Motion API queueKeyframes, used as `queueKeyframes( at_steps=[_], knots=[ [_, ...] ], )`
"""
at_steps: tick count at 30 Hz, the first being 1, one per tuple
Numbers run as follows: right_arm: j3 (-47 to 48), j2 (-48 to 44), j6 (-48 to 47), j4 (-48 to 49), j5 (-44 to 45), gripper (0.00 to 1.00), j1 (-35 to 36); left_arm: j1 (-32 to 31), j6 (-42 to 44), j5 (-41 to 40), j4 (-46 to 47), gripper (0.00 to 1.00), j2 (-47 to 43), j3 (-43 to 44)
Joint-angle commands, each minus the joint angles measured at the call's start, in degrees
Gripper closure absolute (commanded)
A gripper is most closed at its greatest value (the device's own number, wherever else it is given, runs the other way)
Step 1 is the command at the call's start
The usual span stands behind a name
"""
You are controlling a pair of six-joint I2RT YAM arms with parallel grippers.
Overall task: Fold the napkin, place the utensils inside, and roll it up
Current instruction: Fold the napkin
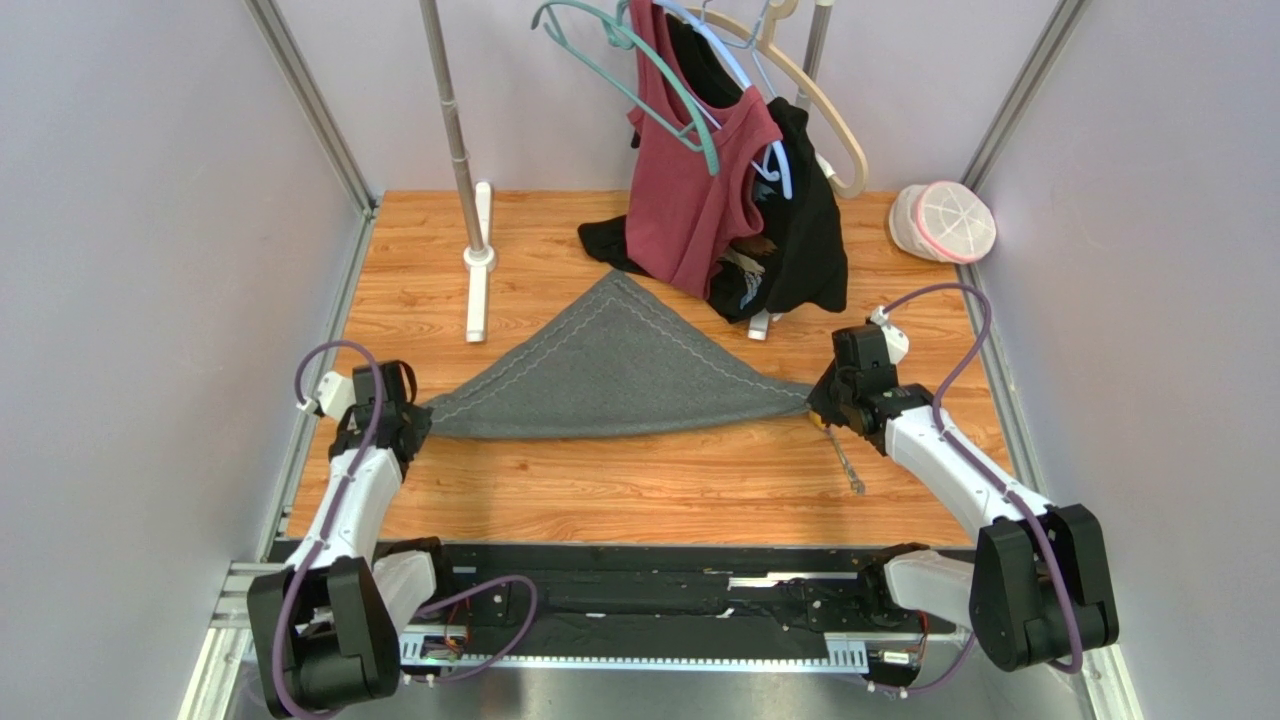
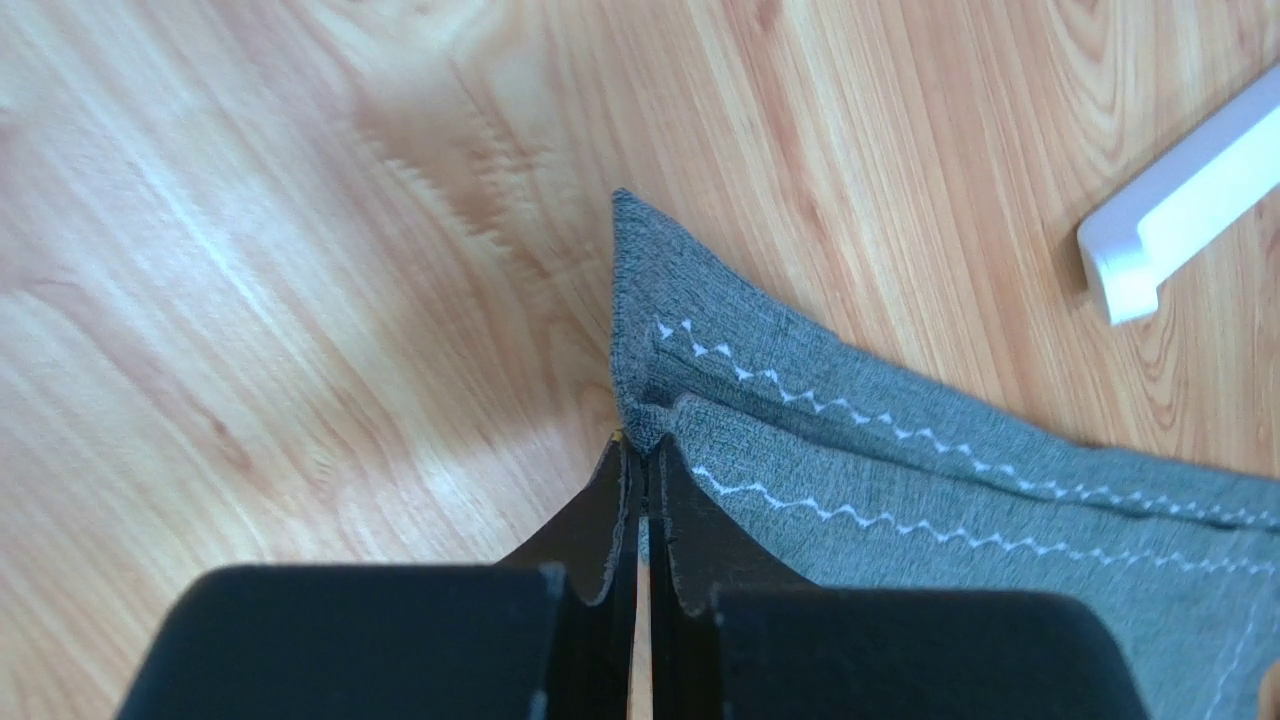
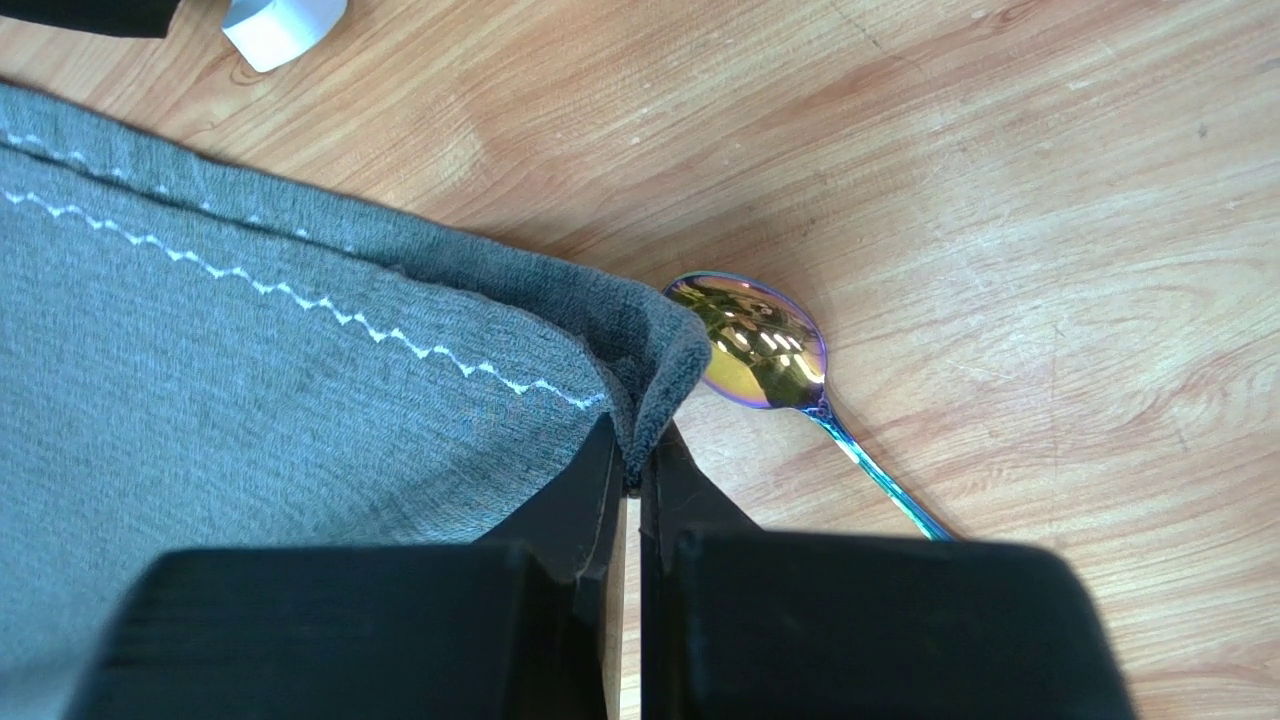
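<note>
1. Position. I read the napkin (image 1: pixel 609 375) as folded into a triangle. It lies on the wooden table (image 1: pixel 676 495) between the two arms, with the apex pointing away from the bases and the long edge nearest them.

2. Grips. The left gripper (image 2: pixel 643 455) has its fingers pressed together on the left corner, where two stitched layers meet at the pinch. The right gripper (image 3: pixel 633 458) is closed on the right corner, and the cloth curls over its tips. The long edge looks drawn fairly straight between the grips. From overhead I cannot tell whether it is lifted clear of the table.

3. Utensil. The spoon (image 3: pixel 747 342) lies on the table just beside the right corner, outside the napkin, bowl up and handle running towards the bases.

4. Handling. I judge the cloth soft, light and limp, with a matte face that should grip well. I would hold it at the corners with both layers inside the pinch, otherwise the layers may slide apart. The spoon is thin, hard and polished, so it is likely to slip. I would take it across the handle near the bowl

5. Progress. The fold appears made, and the spoon is not yet inside
</note>
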Motion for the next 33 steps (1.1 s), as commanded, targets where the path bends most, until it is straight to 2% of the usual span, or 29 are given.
queueKeyframes(
  at_steps=[1,7,9,11,12,13,14,15,17,21,23,24,25,27,28,30,33],
  knots=[
    [-0.65,-0.58,-1.25,0.16,2.21,1.0,-0.14,2.15,1.01,-3.63,-2.62,1.0,-2.1,0.37],
    [-1.96,-1.28,-0.98,0.51,0.55,1.0,-0.22,3.12,0.4,-3.54,-3.75,1.0,-1.22,0.81],
    [-2.4,-1.8,-0.81,0.24,-0.24,1.0,-0.14,3.38,-0.57,-3.72,-5.16,0.93,-1.92,0.55],
    [-3.1,-2.42,-0.63,-0.02,-1.55,0.97,-0.14,3.82,-1.45,-3.72,-6.82,0.74,-4.11,0.11],
    [-3.37,-3.03,-0.55,-0.02,-1.91,0.83,0.04,3.83,-1.63,-3.8,-7.44,0.5,-5.17,0.02],
    [-3.55,-4.34,-0.63,-0.37,-2.26,0.7,0.13,3.91,-1.89,-4.33,-8.23,0.37,-6.31,0.11],
    [-3.46,-5.31,-0.81,-0.81,-2.01,0.46,0.56,3.83,-2.24,-4.85,-10.16,0.26,-8.84,0.63],
    [-3.11,-6.28,-1.07,-1.33,-1.39,0.41,1.87,3.83,-2.16,-5.47,-11.31,0.13,-10.09,1.16],
    [-2.06,-9.27,-2.03,-3.53,1.58,0.36,3.89,3.83,-1.8,-8.36,-14.91,0.06,-14.03,3.34],
    [1.45,-12.44,-4.57,-3.54,2.31,0.36,9.34,3.83,4.59,-10.4,-14.57,0.03,-18.45,6.78],
    [2.6,-11.66,-6.34,0.23,1.34,0.36,11.89,3.65,9.87,-6.9,-11.6,0.05,-17.84,8.45],
    [3.3,-10.61,-8.52,1.81,1.51,0.36,15.38,3.21,11.54,-4.18,-9.58,0.09,-17.49,8.28],
    [5.57,-9.12,-9.5,4.87,1.69,0.36,17.07,2.69,13.99,2.02,-4.95,0.12,-16.96,7.93],
    [9.09,-1.68,-11.09,6.22,1.69,0.37,21.54,-1.33,15.59,6.45,-2.54,0.15,-13.63,9.5],
    [14.07,1.68,-12.05,6.48,1.51,0.37,22.79,-2.84,18.38,7.09,-2.96,0.14,-11.87,11.16],
    [19.45,10.61,-12.76,6.83,2.21,0.4,26.64,-5.57,21.74,12.15,-5.41,0.14,-5.03,18.62],
    [28.51,18.64,-14.69,8.85,1.34,0.43,30.0,-6.37,28.5,22.34,-11.74,0.14,2.28,29.08]
  ],
)
